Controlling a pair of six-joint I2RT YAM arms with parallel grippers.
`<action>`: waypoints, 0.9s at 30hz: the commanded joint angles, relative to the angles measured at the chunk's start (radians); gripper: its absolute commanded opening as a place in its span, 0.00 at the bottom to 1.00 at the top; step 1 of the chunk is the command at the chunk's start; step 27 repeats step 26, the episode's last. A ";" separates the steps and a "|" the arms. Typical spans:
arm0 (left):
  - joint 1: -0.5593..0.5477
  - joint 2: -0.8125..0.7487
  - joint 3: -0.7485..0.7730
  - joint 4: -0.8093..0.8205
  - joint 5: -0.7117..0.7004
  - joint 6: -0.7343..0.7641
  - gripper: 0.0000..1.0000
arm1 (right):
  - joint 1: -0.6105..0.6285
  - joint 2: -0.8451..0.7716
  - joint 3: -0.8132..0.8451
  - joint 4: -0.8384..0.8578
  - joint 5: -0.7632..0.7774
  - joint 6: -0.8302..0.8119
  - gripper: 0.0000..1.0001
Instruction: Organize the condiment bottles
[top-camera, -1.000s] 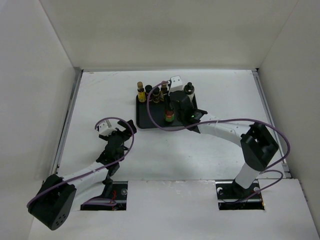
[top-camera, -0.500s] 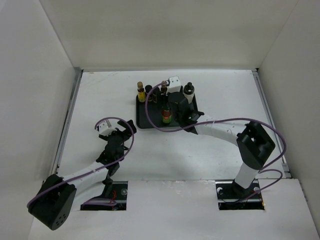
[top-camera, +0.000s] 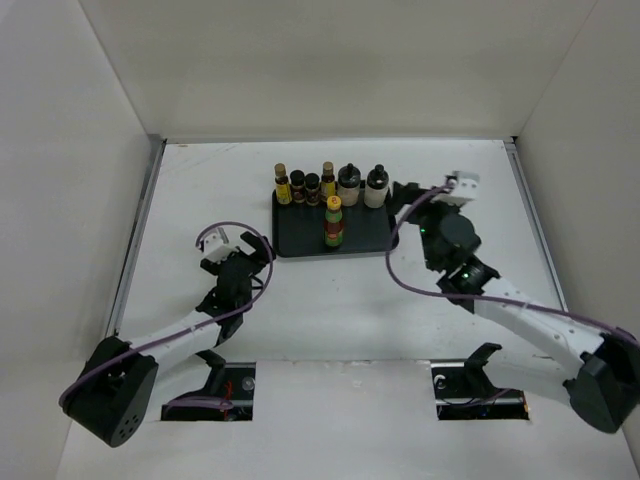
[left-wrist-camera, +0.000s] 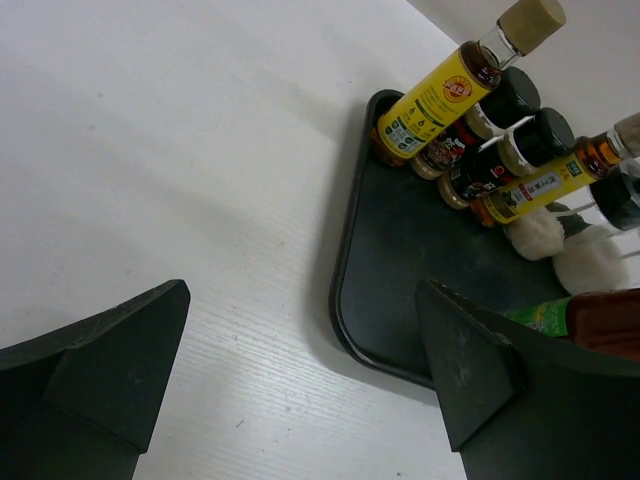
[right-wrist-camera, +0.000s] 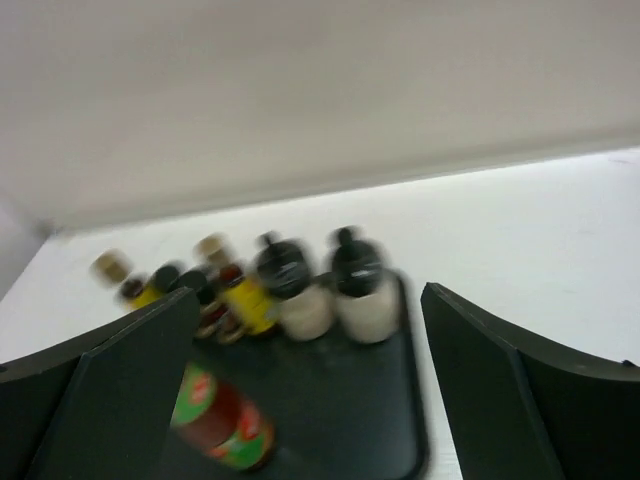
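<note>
The right gripper (top-camera: 404, 195) is drawing back from over the tray (top-camera: 300, 232) and is now hanging just past the tray's right edge. Its fingers are spreading wide with nothing between them. The red bottle (top-camera: 334, 222) is standing upright by itself near the middle of the tray, apart from both grippers. The other bottles (top-camera: 328, 184) are standing in a row along the tray's far edge. The left gripper (top-camera: 258, 254) is hovering over the table (top-camera: 200, 180) near the tray's front left corner, its fingers likewise parted and empty.
</note>
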 joint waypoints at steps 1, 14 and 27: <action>0.010 0.021 0.072 -0.066 -0.001 0.010 1.00 | -0.108 -0.102 -0.168 0.073 0.115 0.107 1.00; 0.087 -0.114 0.049 -0.182 -0.050 0.004 1.00 | -0.373 -0.076 -0.371 0.025 0.020 0.503 1.00; 0.087 -0.096 0.051 -0.139 -0.027 0.005 1.00 | -0.353 -0.012 -0.342 0.028 0.002 0.504 1.00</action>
